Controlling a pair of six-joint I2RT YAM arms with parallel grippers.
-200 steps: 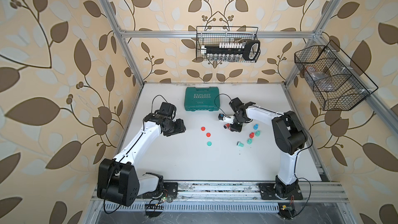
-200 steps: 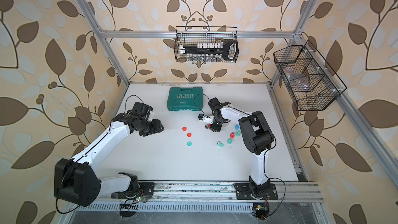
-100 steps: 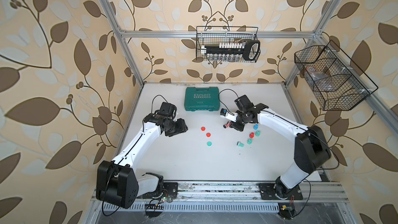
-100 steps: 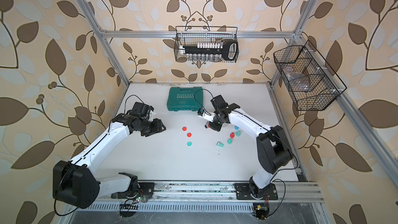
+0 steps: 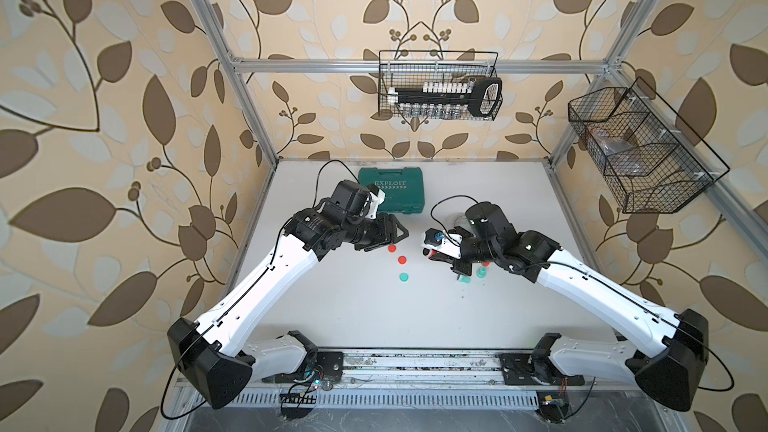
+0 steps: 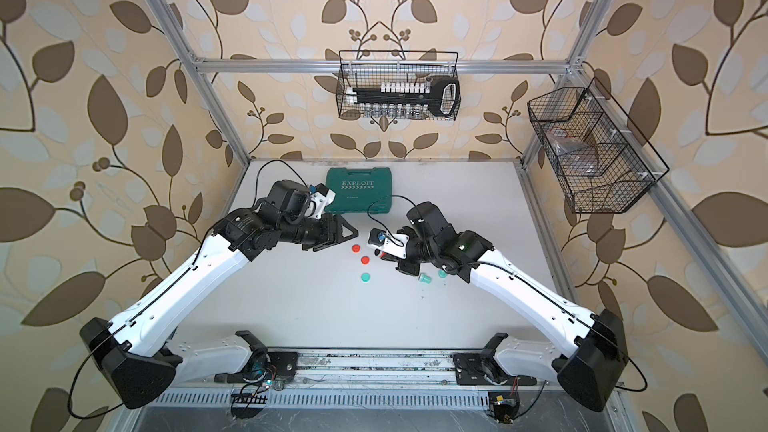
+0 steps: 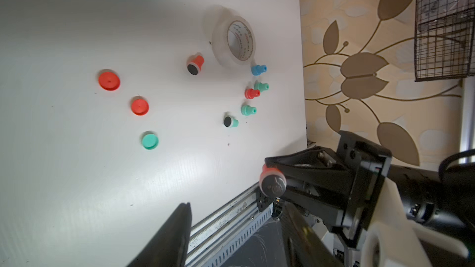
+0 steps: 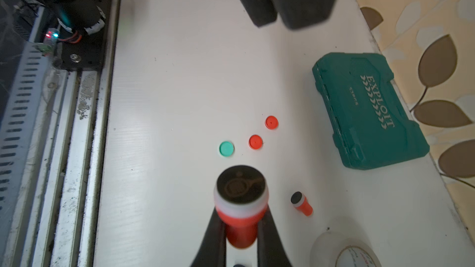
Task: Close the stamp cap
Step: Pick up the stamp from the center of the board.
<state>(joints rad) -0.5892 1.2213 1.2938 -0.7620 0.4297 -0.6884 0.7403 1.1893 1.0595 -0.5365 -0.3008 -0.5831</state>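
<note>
My right gripper [image 8: 241,218] is shut on a red stamp [image 8: 240,201] and holds it above the table, its uncapped black face pointing at my left gripper. The stamp also shows in the left wrist view [image 7: 272,182] and as a red speck in both top views [image 5: 432,252] [image 6: 380,252]. Two red caps [image 7: 109,80] [image 7: 139,107] and a teal cap [image 7: 149,140] lie flat on the white table between the arms. My left gripper [image 5: 399,232] [image 7: 239,227] hovers open beside the far red cap [image 5: 391,248], with nothing between its fingers.
Several small stamps lie near the right arm, among them an uncapped red one [image 7: 195,64], an uncapped teal one [image 7: 230,122] and a blue one [image 7: 258,69]. A clear tape roll [image 7: 235,41] stands beside them. A green tool case [image 5: 392,195] sits at the back.
My left gripper has moved right, towards the red caps. The right arm has stretched out, its elbow swinging right, and the stamp is still in its gripper but lifted well off the table.
</note>
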